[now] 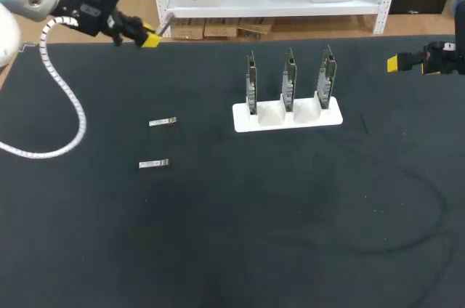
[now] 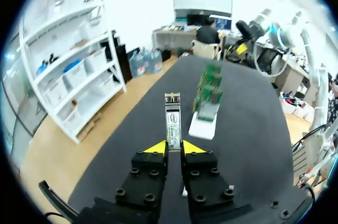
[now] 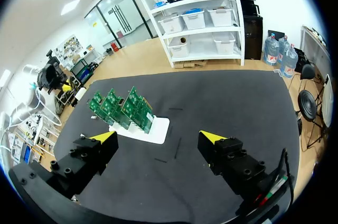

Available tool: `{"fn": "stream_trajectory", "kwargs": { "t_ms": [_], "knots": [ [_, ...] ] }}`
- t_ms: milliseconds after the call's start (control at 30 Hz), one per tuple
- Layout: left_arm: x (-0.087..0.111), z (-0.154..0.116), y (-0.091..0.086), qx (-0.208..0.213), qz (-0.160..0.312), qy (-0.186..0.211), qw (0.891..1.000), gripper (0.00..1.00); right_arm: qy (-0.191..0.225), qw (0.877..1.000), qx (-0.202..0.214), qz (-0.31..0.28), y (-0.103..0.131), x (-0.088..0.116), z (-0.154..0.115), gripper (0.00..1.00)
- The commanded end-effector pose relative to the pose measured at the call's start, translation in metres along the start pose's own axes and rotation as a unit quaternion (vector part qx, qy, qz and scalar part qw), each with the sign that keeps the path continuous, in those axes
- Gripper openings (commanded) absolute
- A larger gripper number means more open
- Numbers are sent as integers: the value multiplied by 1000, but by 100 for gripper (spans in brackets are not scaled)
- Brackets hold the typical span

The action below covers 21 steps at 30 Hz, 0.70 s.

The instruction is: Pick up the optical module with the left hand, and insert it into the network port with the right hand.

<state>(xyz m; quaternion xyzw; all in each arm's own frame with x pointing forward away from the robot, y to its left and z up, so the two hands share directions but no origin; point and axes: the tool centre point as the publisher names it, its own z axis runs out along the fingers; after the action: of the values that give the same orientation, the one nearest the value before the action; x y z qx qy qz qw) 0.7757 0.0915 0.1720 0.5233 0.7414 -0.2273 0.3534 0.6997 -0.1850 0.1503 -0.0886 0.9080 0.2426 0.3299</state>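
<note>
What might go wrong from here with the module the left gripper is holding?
The left gripper pinches the optical module only by its end, so it may tilt or slip during the handover. The right gripper is open and well away from it, so the pass needs careful alignment. The three circuit boards stand close together on the white stand; a finger might knock a neighbouring board.

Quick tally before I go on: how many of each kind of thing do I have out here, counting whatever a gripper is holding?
Optical modules: 3, one in the left gripper, two lying on the table
Green circuit boards: 3, upright in the stand
White stand: 1
Total: 7
</note>
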Motion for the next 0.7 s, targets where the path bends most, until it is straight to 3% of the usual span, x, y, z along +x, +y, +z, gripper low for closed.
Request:
{"fn": "stream_trajectory", "kwargs": {
  "t_ms": [33, 167, 500, 700],
  "knots": [
    [-16, 14, -4, 26, 13, -49, 998, 0, 0, 1000, 1, 0, 1, 0, 0, 100],
    [-27, 16, -11, 36, 23, -57, 997, 0, 0, 1000, 1, 0, 1, 0, 0, 100],
    [-40, 22, -30, 66, -9, -128, 990, 0, 0, 1000, 1, 0, 1, 0, 0, 100],
    [-47, 31, -39, 94, 1, -161, 982, 0, 0, 1000, 1, 0, 1, 0, 0, 100]
  ]
}}
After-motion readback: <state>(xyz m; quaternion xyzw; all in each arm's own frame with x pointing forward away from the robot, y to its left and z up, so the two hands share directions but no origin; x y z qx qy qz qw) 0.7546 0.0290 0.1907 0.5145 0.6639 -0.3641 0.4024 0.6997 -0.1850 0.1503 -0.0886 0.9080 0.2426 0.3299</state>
